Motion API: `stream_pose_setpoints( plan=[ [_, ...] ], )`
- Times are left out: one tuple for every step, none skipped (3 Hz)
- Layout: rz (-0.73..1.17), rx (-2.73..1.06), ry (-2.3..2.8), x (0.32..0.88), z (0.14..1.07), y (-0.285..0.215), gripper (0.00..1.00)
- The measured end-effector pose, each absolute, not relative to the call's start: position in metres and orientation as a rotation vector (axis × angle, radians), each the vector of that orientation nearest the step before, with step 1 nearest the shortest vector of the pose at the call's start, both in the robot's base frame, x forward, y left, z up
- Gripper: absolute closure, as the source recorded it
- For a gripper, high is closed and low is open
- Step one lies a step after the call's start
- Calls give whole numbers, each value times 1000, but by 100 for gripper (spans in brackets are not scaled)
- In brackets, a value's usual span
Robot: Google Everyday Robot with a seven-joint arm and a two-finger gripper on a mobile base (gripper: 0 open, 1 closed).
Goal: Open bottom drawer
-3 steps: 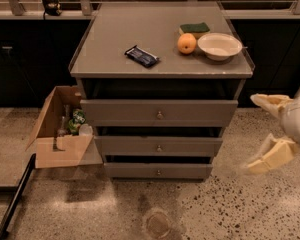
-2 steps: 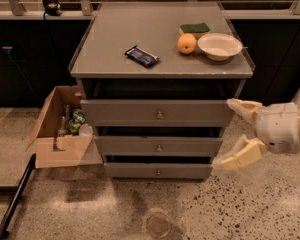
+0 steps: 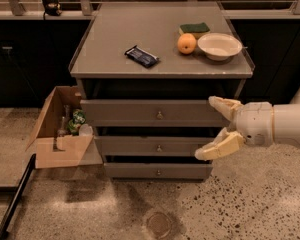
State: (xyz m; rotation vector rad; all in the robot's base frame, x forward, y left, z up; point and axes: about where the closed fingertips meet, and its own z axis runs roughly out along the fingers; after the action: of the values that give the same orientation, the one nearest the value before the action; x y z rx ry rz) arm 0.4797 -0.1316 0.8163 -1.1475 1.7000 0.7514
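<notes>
1. The bottom drawer [image 3: 135,171] is seen at the foot of the grey cabinet, just above the floor and under the middle drawer [image 3: 135,146] and the top drawer [image 3: 125,113]. Its front is shut and its small knob [image 3: 158,172] is untouched.
2. The gripper [image 3: 204,128] is found at the cabinet's right edge, fingers spread wide, nothing held. The upper finger lies across the top drawer's right end; the lower one is level with the middle drawer.
3. A change is noted: a second ago the gripper was out at the right margin of the view, well apart from the cabinet. It has since been carried leftward in steps and now overlaps the drawer fronts. The spread of the fingers has been kept.
4. The approach is judged under way, the pull not begun. The gripper is held higher than the bottom knob and to its right, so a descent and more leftward travel are likely needed.
5. Further out, nothing has been disturbed: the dark packet [image 3: 141,56], orange [image 3: 186,43], bowl [image 3: 219,46] and green sponge [image 3: 195,29] on top, and the cardboard box [image 3: 50,149] on the floor at left.
</notes>
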Motion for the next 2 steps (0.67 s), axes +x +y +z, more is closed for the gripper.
stream_pose_setpoints(
  plan=[
    [751,-1148,1700,480,816,-132,18],
    [751,-1148,1700,480,816,-132,42]
  ],
)
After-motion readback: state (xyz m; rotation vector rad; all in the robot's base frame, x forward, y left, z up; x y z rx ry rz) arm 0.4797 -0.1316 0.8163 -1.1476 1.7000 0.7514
